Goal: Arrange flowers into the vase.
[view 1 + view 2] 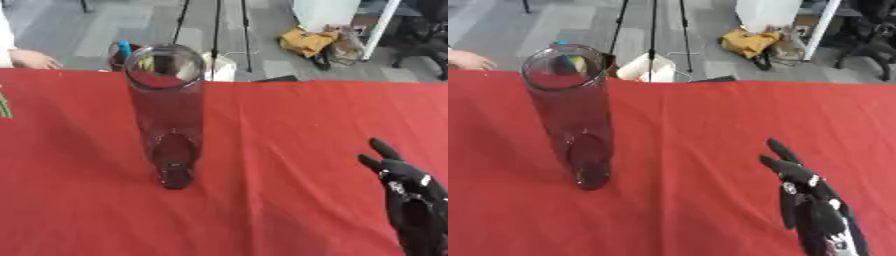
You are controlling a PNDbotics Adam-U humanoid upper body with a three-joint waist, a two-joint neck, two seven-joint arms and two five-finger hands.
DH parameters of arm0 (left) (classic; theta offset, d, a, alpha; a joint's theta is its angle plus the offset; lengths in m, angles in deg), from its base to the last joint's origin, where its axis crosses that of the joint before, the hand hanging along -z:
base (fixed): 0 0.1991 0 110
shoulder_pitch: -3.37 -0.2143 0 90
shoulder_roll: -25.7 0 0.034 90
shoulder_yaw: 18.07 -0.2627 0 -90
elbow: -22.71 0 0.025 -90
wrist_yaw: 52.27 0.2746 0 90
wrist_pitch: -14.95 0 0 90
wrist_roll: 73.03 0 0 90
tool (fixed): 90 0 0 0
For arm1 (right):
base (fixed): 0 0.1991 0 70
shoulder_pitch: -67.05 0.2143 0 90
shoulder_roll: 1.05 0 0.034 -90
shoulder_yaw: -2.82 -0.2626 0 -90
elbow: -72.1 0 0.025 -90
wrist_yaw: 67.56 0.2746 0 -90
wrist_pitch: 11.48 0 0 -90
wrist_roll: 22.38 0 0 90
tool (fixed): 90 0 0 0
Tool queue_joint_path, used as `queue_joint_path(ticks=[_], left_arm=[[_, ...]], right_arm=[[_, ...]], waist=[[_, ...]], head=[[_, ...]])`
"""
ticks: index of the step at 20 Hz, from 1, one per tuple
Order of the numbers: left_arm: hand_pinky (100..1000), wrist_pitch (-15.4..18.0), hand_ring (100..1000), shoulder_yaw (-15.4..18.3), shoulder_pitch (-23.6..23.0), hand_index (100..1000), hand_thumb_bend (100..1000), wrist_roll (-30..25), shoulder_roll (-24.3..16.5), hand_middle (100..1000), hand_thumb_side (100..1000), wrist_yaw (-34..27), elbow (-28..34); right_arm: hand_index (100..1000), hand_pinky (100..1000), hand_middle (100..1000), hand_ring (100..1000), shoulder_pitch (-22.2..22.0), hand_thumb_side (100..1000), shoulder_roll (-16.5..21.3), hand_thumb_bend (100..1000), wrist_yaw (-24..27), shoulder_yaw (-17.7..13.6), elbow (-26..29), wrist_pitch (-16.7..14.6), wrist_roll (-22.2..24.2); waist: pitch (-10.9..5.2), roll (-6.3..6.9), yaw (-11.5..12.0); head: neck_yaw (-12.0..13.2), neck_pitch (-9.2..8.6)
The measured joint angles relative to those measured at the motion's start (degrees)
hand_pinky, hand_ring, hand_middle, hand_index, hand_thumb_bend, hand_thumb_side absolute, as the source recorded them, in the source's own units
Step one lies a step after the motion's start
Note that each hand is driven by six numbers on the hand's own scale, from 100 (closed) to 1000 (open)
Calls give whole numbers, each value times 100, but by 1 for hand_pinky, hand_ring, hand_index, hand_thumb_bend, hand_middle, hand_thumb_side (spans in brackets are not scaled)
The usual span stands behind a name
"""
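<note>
On the red-clothed table point(289, 150), the right robot hand point(811, 200) rests released, fingers straight and pointing up, well apart from the empty clear glass vase point(168, 115).

Tall glass vase point(168, 115) upright mid-table, open red cloth point(289, 130) all around

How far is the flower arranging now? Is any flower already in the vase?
Done: nothing yet. The clear vase stands upright on the red table with no flower inside.
In the right hand: nothing. The right hand is open at the lower right, apart from the vase. The left hand is not visible.
Left: all of it. Only a green sliver shows at the left edge; I cannot tell if it is a flower.
</note>
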Motion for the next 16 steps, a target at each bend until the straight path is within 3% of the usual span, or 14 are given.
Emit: queue_joint_path(ticks=[16], left_arm=[[100, 404, 100, -32, 563, 100, 120, 351, 325, 100, 748, -705, 87]], right_arm=[[851, 925, 170, 1000, 22, 1000, -1, 100, -63, 70, 0, 53, 77]], waist=[[36, 82, -81]], head=[[116, -51]])
